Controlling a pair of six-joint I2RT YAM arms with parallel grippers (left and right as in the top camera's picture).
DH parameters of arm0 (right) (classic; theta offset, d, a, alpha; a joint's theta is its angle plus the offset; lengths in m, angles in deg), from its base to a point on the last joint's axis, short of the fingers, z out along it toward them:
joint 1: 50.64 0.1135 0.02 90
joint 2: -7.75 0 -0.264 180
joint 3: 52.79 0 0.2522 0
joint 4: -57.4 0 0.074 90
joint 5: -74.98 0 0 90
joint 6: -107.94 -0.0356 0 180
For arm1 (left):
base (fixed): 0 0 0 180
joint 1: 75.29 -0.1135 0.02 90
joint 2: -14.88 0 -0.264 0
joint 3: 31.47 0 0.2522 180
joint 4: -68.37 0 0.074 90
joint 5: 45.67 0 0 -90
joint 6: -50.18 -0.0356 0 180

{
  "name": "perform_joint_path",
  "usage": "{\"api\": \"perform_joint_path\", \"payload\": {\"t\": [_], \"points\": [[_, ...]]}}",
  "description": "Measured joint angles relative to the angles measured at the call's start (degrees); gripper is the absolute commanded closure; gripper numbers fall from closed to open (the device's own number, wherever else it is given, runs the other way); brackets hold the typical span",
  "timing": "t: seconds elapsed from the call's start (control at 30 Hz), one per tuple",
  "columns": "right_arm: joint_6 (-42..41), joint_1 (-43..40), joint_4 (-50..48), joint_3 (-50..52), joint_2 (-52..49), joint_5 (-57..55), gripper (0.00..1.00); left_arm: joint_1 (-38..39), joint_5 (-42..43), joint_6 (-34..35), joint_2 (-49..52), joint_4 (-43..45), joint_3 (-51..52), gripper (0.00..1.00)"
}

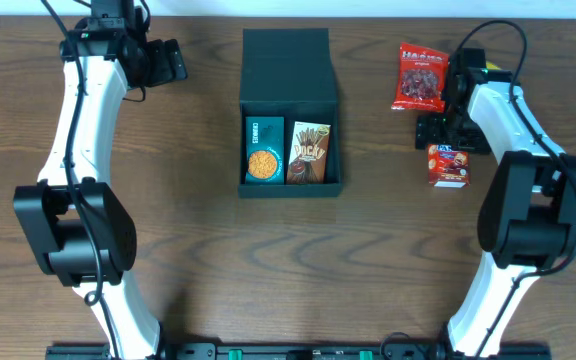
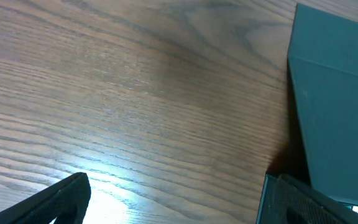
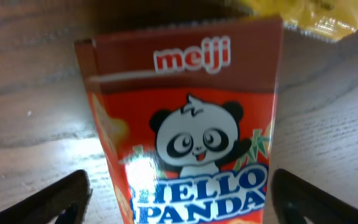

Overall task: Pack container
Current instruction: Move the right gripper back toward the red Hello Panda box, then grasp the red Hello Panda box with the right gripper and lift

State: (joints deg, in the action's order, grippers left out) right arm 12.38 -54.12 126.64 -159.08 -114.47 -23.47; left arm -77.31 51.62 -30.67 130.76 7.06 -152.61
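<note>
**Two snacks packed, Hello Panda box between the right fingers**

The dark teal-grey square cardboard container (image 1: 290, 75) sits at the middle of the brown wood-grain table (image 1: 198, 230), with its flap lid folded back. Inside, a blue snack box (image 1: 263, 150) marked "Crunkies" lies beside a brown box marked "Pocky" (image 1: 310, 153).

The right gripper (image 1: 445, 142) is spread wide. Its black fingers (image 3: 61, 199) flank a red box reading "meiji" and "HELLO PANDA" (image 3: 185, 124), and contact cannot be judged. A red "Haribo" packet (image 1: 421, 78) lies near.

The left gripper (image 1: 171, 62) gapes wide and holds nothing, left of the container.
</note>
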Motion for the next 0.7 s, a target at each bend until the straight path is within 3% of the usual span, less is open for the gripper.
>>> {"api": "perform_joint_path", "payload": {"t": [0.13,0.5,0.7], "points": [[1.16,0.0,-0.94,0.02,0.0,-0.09,0.38,0.0,-0.02,0.0,0.0,0.0,0.0,0.05],[1.53,0.02,0.81,-0.87,0.0,3.02,0.42,0.0,-0.02,0.0,0.0,0.17,0.0,0.05],[1.73,1.49,8.79,-10.16,-0.57,6.16,0.46,0.0,0.0,0.0,0.0,0.66,0.0,0.05]]}}
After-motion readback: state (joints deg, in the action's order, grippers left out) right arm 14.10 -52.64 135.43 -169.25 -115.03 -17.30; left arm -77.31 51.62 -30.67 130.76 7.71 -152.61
